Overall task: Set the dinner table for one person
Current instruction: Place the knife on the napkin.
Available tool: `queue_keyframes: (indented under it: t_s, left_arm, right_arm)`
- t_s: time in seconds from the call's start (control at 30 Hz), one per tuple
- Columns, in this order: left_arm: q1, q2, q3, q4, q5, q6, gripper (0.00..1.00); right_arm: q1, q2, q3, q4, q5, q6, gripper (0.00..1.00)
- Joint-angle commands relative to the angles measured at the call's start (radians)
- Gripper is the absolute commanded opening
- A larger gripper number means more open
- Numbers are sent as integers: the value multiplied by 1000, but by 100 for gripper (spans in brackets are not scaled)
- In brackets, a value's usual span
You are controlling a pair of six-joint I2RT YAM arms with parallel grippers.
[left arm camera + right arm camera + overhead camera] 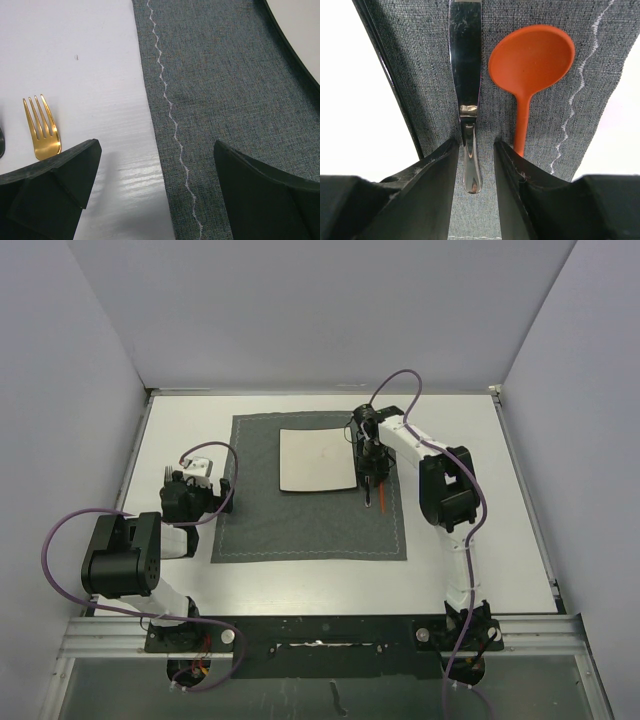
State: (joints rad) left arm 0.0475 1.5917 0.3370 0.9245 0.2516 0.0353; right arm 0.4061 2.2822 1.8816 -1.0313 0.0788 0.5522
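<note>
A steel knife (pixel 465 75) lies on the dark grey placemat (pixel 300 525), just right of the white square plate (pixel 315 460). An orange spoon (pixel 530 60) lies to the right of the knife. My right gripper (pixel 476 160) straddles the knife's handle with its jaws open and a gap on each side. My left gripper (pixel 157 170) is wide open and holds nothing, hanging over the placemat's left edge (pixel 150 100). A gold fork (pixel 44 132) rests on the white dinner table (pixel 90 60) to its left.
The placemat lies in the middle of the dinner table (pixel 470 540), which has grey walls on three sides. The plate's corner (pixel 300 30) shows at the top right of the left wrist view. Both arm bases stand at the near edge.
</note>
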Motion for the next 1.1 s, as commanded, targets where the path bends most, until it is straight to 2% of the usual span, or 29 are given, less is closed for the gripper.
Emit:
queue_keyframes:
  t_s: [0.0,0.33,0.5,0.6,0.67,0.73,0.9,1.07]
  left_arm:
    - [3,14,4,68,11,5,98]
    - [3,14,4,68,12,6,98]
    - [3,14,4,69,12,5,98]
    - [2,14,6,69,8,6,98]
    - [2,14,5,69,7,6,98]
    - [2,15,5,68,6,6,98]
    - [0,16,3,75,0,8,98]
    - [0,16,3,76,0,8,98]
  right_arm:
    - [14,-88,49,-31,19,5,36]
    - [39,-159,74,-61,16,3,38]
    - [58,-216,80,-63,9,0,41]
    - [70,-249,80,-61,6,-8,52]
    - [76,-272,71,-54,6,-19,70]
    - [78,-303,52,-42,9,-28,98]
    - [77,-393,-32,0,58,-58,98]
    - [77,-567,-253,181,220,-136,98]
